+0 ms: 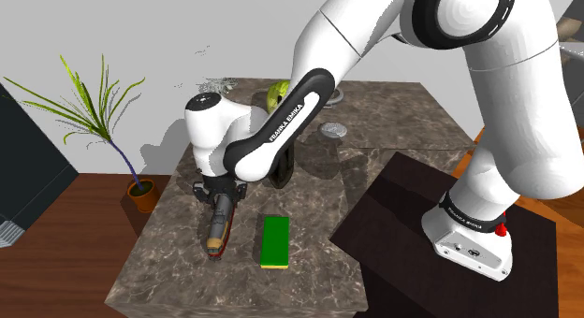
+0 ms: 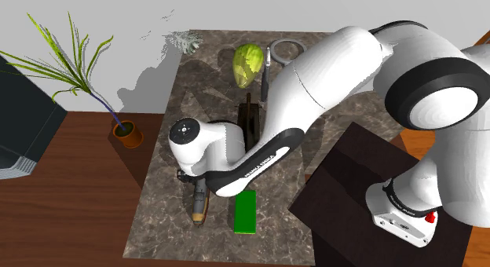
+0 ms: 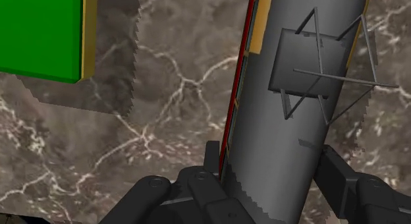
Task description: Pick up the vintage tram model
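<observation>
The tram model [image 3: 296, 111] is long, with a grey roof, a wire pantograph on top and red and yellow sides. It lies along the dark marble countertop [image 1: 309, 190] near its front left corner [image 1: 216, 237] in the shoulder view. My gripper [image 3: 273, 163] points down over it, and its black fingers [image 3: 212, 157] press against both sides of the roof, so it is shut on the tram. In the second exterior view the gripper [image 2: 198, 187] covers the tram's [image 2: 199, 210] rear half.
A green flat block [image 1: 274, 241] with a yellow edge lies just beside the tram. Farther back stand a green leafy vegetable [image 1: 277, 93], a round metal item [image 1: 334, 129] and a dark upright object [image 2: 250, 120]. A potted plant [image 1: 140, 190] stands on the floor.
</observation>
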Motion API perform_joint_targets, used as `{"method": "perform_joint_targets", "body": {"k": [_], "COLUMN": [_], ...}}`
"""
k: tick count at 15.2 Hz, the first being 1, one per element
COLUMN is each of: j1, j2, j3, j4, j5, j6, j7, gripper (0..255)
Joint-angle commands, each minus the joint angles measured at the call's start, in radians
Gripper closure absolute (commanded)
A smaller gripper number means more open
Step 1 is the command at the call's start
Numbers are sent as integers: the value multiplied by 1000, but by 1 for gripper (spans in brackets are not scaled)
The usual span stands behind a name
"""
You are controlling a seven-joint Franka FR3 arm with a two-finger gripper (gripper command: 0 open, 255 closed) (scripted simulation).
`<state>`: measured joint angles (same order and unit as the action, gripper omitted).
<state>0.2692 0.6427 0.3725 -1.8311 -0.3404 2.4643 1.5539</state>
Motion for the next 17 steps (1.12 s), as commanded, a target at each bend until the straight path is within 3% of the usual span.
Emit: {"method": "perform_joint_targets", "body": {"k": [1,17], "j1": [-4,-41], "j2": [-9,-138], "j3": [4,55], "j4": [-1,4], "j5": [4,71], "j6": [-9,-138], "j7": [-4,-45], "gripper": [255,255]}}
